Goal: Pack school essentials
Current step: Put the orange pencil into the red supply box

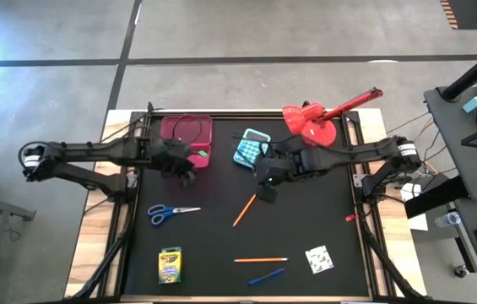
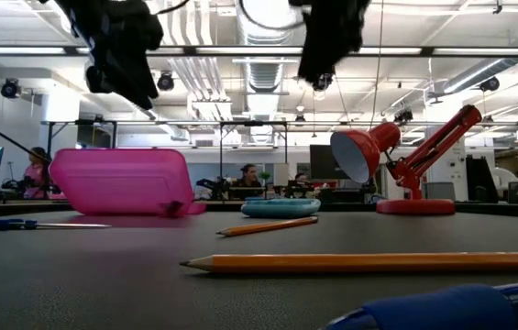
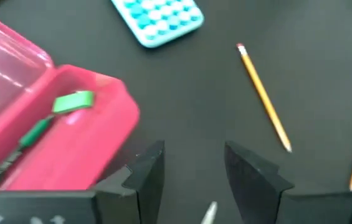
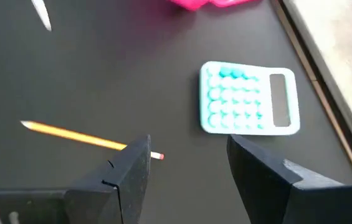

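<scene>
my right gripper (image 4: 188, 168) hangs over the dark bench (image 4: 101, 74) with its two fingers (image 4: 126, 177) spread apart and nothing between them. just beyond the gap lies a turquoise calculator (image 4: 249, 98), flat, its round keys and grey screen facing up. an orange pencil (image 4: 88, 138) lies on the mat beside it, apart from it; its pink eraser end sits just past one of my fingers and its sharpened tip points away from the calculator. farther off, a bit of a pink box (image 4: 213, 3) shows, and a pale metal tip (image 4: 42, 14). a light wooden edge (image 4: 337, 56) borders the mat.
</scene>
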